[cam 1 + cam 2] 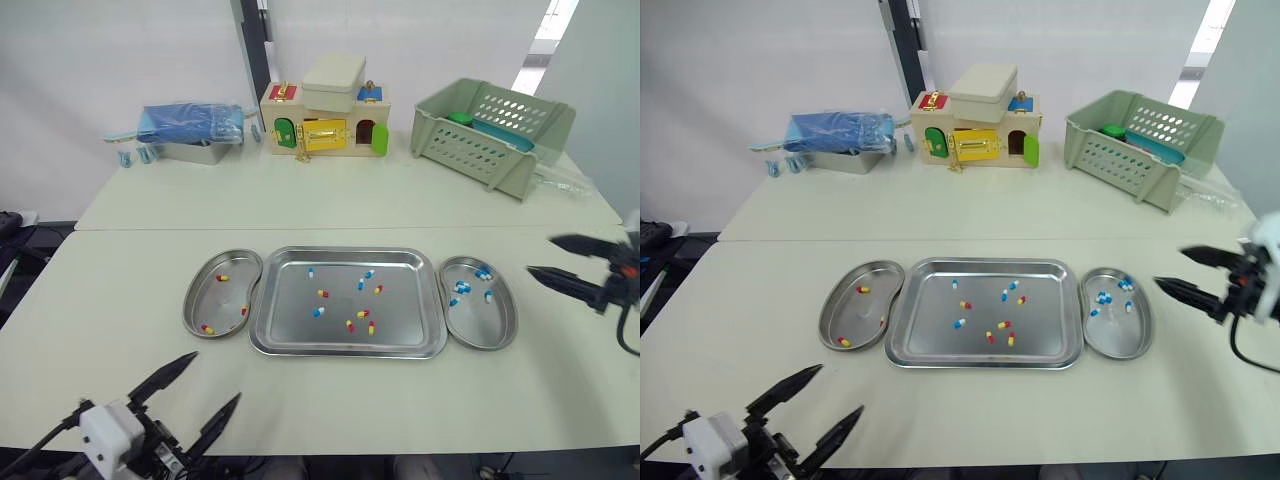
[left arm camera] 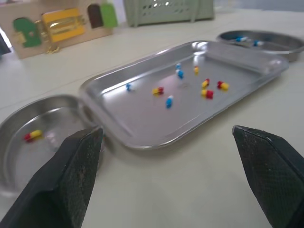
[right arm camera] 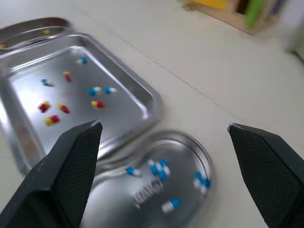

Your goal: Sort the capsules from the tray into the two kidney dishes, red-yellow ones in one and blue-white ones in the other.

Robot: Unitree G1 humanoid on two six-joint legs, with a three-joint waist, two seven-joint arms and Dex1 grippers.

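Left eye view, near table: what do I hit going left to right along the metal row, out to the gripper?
left kidney dish with red-yellow capsules → tray → right kidney dish with blue-white capsules → right gripper, jaws open

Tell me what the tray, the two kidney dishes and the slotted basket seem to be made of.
Tray, left kidney dish and right kidney dish: likely stainless steel, polished; silvery, with mirror-like glints. Basket: probably moulded plastic, matte pale green, evenly slotted walls.
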